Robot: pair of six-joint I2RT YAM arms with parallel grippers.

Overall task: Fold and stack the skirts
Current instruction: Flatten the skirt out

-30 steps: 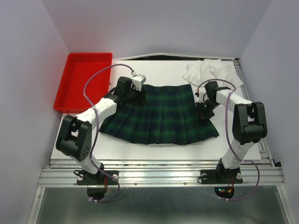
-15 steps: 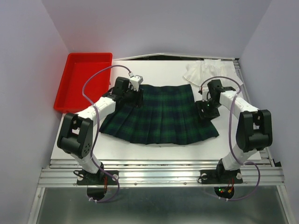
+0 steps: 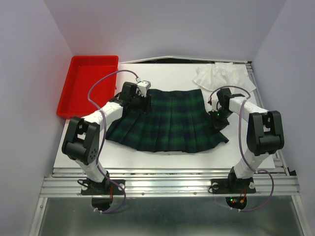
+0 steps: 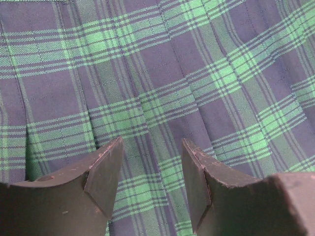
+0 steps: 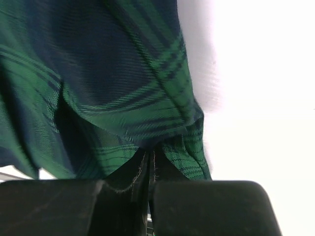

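Before folding over: right edge pinched, left side not yet taken.

Noted tartan skirt (image 3: 170,120) spread flat mid-table (image 3: 162,73), waistband toward far side. Found right hand (image 5: 149,152) pressed together on a tuck of cloth at the skirt's right side edge, cloth raised a little there. Found left hand (image 4: 151,142) spread, poised just over the pleats near the upper-left waist corner, gripping nothing. Judged best: lower left hand, close on the left edge level with the right pinch, then lift both sides evenly and carry across to keep pleats in line; avoid hauling on one side alone, likely to skew the cloth. Saw white garment (image 3: 221,76) crumpled at far right corner, near right arm, unfolded, for stacking later. Saw red tray (image 3: 64,93) at left, apart from the skirt.
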